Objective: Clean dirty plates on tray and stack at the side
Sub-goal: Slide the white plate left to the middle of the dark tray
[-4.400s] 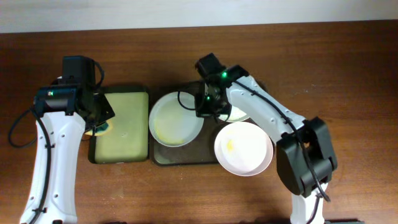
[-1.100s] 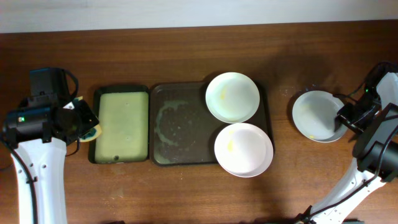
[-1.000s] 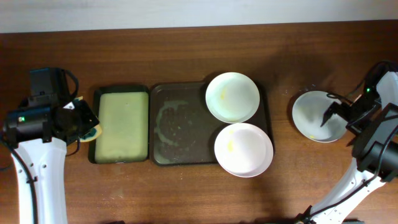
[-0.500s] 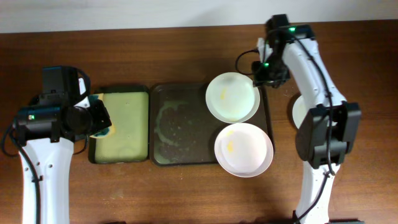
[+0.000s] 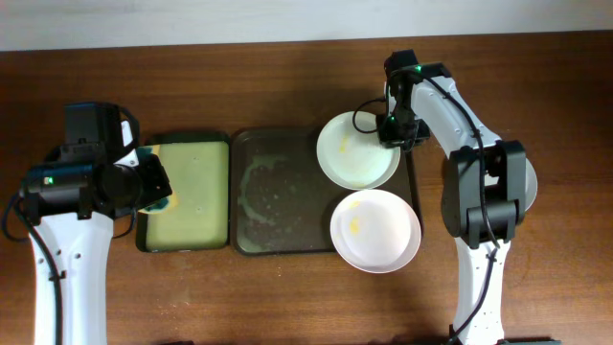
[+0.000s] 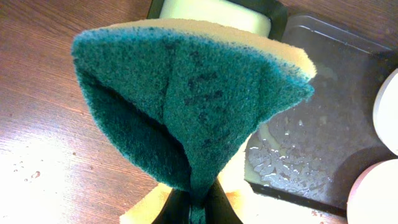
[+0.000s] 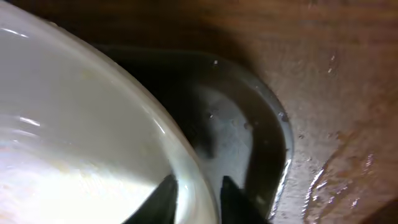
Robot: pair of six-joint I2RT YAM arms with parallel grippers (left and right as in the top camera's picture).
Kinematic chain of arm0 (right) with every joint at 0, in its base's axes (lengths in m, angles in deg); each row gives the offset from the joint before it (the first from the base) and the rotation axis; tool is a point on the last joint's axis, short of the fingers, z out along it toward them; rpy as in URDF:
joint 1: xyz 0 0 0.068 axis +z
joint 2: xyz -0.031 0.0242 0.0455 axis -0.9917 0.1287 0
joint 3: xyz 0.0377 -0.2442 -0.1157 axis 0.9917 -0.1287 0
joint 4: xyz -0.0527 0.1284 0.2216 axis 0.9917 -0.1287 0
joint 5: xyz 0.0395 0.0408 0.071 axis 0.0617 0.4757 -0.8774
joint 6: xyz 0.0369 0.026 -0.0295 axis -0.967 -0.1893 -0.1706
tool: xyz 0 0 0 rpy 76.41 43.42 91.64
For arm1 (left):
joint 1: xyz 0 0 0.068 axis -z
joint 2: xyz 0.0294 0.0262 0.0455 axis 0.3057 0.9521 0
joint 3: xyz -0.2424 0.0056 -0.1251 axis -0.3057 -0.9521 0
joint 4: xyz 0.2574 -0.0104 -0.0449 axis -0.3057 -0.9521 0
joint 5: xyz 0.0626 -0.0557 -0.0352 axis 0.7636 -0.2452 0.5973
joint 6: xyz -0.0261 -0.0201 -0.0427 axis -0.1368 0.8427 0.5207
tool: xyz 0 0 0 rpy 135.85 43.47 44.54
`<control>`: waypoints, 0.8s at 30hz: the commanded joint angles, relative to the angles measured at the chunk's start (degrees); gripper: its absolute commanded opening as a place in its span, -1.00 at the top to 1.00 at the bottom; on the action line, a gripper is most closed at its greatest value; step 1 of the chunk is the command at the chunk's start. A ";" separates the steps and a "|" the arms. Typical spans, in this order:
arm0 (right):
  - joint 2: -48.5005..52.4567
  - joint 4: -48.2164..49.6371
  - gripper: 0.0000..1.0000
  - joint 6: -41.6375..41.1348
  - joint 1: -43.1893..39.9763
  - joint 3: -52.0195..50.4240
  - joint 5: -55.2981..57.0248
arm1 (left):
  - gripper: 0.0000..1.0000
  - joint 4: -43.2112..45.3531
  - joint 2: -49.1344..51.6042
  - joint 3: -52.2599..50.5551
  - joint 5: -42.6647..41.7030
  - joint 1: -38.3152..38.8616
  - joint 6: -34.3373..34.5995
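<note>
Swung inward, the right pincer point(image 5: 393, 137) nips the far white plate point(image 5: 350, 155) by its rim; left pincer point(image 6: 196, 208) clamps the sponge point(image 6: 186, 93).

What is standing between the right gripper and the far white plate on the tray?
Nothing visible. The right gripper sits at the far white plate's right rim, a finger on each side, over the tray's corner.

Three white plates point(image 5: 357, 153) point(image 5: 375, 232), two trays point(image 5: 273, 192) point(image 5: 189, 196), sponge point(image 6: 186, 106)
</note>
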 commanded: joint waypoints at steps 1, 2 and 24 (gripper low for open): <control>-0.02 0.31 0.92 -0.57 0.31 1.62 -5.53 | 1.00 0.31 -0.74 0.13 -0.63 0.24 -0.96; -0.02 -0.09 0.92 -0.57 0.37 3.37 -14.91 | 1.00 0.35 -0.74 0.13 -0.63 0.24 -0.96; -14.43 -33.62 0.10 -2.51 2.93 -3.02 -3.96 | 1.00 0.55 -0.74 -2.08 -0.57 0.22 -1.42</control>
